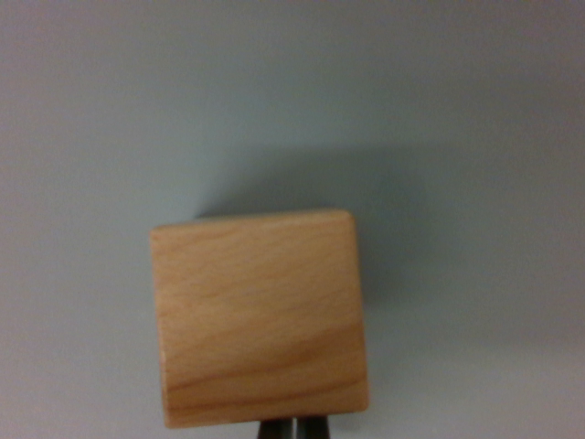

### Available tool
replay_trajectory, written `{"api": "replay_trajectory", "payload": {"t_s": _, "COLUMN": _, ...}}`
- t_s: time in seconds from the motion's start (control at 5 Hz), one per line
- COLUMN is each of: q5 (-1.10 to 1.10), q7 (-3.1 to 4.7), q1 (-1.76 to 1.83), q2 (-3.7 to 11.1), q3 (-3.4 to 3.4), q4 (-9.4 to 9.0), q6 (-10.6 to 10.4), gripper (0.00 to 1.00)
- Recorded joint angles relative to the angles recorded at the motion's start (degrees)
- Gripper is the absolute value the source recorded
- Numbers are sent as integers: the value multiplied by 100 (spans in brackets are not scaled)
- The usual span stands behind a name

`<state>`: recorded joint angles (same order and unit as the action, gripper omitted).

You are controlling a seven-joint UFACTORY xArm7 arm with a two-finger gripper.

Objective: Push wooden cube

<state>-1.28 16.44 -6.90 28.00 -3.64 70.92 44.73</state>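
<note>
The wooden cube is sitting on the grey table, low and centre-left (no long axis; faces slightly rotated, grain running roughly sideways). The claw is showing dark fingertips pressed together, touching the cube's bottom edge.

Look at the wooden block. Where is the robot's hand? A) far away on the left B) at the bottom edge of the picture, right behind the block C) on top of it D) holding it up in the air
B: the dark tips of the hand peek out just under the wooden block, at the wrist view's bottom edge.
</note>
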Motion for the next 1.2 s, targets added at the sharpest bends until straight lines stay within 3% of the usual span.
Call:
{"api": "replay_trajectory", "payload": {"t_s": 0.2, "q5": -2, "q7": -17, "q1": 2, "q2": 158, "q3": 11, "q4": 263, "q6": 105, "gripper": 100}}
{"api": "replay_trajectory", "payload": {"t_s": 0.4, "q5": -2, "q7": -17, "q1": 2, "q2": 158, "q3": 11, "q4": 263, "q6": 105, "gripper": 100}}
{"api": "replay_trajectory", "payload": {"t_s": 0.6, "q5": -4, "q7": -35, "q1": 5, "q2": 322, "q3": 23, "q4": 534, "q6": 212, "gripper": 100}}
{"api": "replay_trajectory", "payload": {"t_s": 0.8, "q5": -4, "q7": -35, "q1": 5, "q2": 322, "q3": 23, "q4": 534, "q6": 212, "gripper": 100}}
{"api": "replay_trajectory", "payload": {"t_s": 1.0, "q5": -5, "q7": -51, "q1": 7, "q2": 477, "q3": 33, "q4": 791, "q6": 315, "gripper": 100}}
{"api": "replay_trajectory", "payload": {"t_s": 1.2, "q5": -5, "q7": -51, "q1": 7, "q2": 477, "q3": 33, "q4": 791, "q6": 315, "gripper": 100}}
